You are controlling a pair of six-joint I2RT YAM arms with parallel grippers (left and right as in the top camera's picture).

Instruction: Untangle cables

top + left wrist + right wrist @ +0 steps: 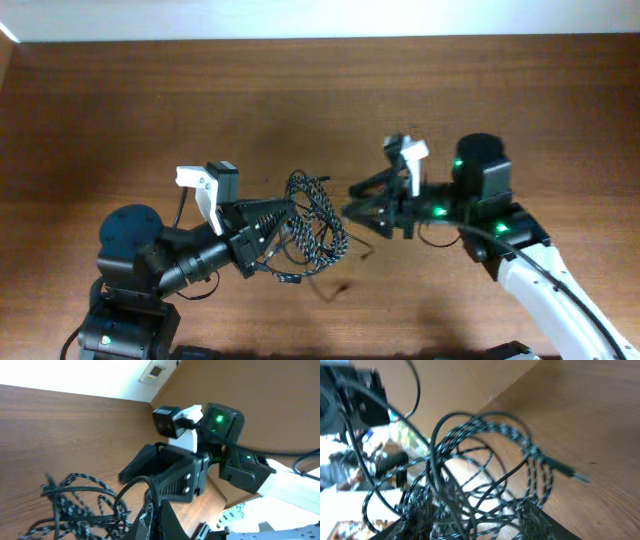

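The two cables lie in one tangle (318, 225) at the table's middle, lifted between both grippers. The braided black-and-white cable (75, 505) loops in several coils, and one of its plugs (577, 476) hangs near the table. The thinner plain black cable (432, 455) runs through those loops; it also shows in the left wrist view (131, 486). My left gripper (290, 212) comes from the left, its fingers (157, 525) shut on a braided strand. My right gripper (350, 208) comes from the right, its fingers (475, 525) spread open near the tangle.
The brown wooden table (150, 100) runs to a white wall at the back. A loose cable end (335, 290) hangs in the air from the tangle. The two arms face each other closely across the tangle.
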